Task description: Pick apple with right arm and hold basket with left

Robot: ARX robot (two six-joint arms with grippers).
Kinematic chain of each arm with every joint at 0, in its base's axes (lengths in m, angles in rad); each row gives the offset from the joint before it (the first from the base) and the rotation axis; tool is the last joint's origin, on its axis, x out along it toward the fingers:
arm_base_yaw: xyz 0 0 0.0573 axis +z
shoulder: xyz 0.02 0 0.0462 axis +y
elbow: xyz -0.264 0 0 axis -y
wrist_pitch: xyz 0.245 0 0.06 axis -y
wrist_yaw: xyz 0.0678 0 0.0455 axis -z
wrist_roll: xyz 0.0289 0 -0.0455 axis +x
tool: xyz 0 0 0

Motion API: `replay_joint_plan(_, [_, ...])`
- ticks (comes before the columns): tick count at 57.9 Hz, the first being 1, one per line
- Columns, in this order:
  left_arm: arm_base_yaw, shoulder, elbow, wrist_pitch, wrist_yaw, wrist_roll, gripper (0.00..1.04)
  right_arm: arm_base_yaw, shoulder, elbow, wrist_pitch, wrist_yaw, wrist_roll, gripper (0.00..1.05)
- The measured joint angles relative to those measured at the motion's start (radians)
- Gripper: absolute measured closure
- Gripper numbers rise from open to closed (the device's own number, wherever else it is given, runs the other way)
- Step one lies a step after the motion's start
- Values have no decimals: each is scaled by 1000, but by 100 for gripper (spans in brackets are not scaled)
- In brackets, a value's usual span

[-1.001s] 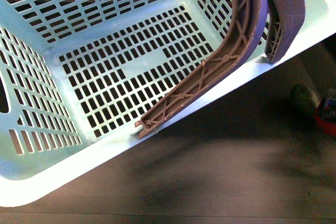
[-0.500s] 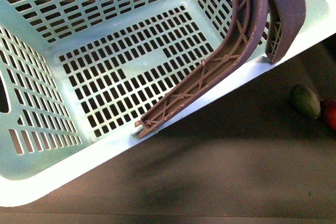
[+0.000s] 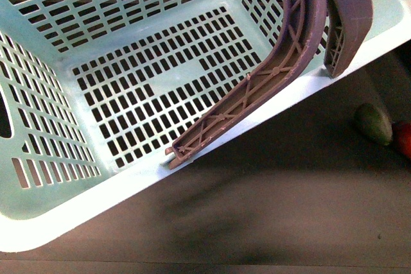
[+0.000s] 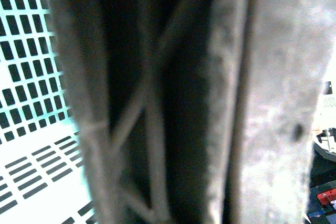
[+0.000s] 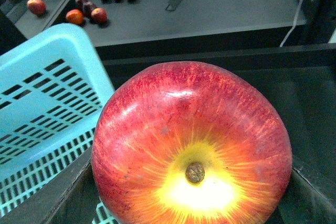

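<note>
The light turquoise basket (image 3: 128, 81) fills most of the front view, tilted, with its slotted floor bare. Its two brown-mauve handles (image 3: 302, 36) rise towards the top right. In the left wrist view one handle (image 4: 173, 103) fills the picture at very close range, with the basket's slotted floor (image 4: 31, 77) beside it. My left gripper is shut on that handle and its fingers are hidden. My right gripper (image 5: 194, 182) is shut on the red apple (image 5: 191, 145), whose yellow patch and stem face the camera. The apple hangs beside the basket's corner (image 5: 47, 77).
A dark green oval fruit (image 3: 374, 123) and a red fruit (image 3: 404, 139) cut off by the frame edge lie on the dark table right of the basket. Several dark and red fruits (image 5: 86, 11) lie on a grey surface far behind.
A blurred red and blue shape beside the green fruit at the right edge has gone. The green fruit now shows whole. The basket has hardly moved.
</note>
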Motion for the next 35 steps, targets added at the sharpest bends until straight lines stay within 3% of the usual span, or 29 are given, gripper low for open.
replay_joint_plan(17, [0,0,0,0,0,0,91,208,71,2,37,43,38,25])
replay_joint_plan(32, [0,0,0,0,0,0,91,264,114,2,44,51,38,25])
replay_joint_plan(35, [0,0,0,0,0,0,91,265,122,2,44,51,39,20])
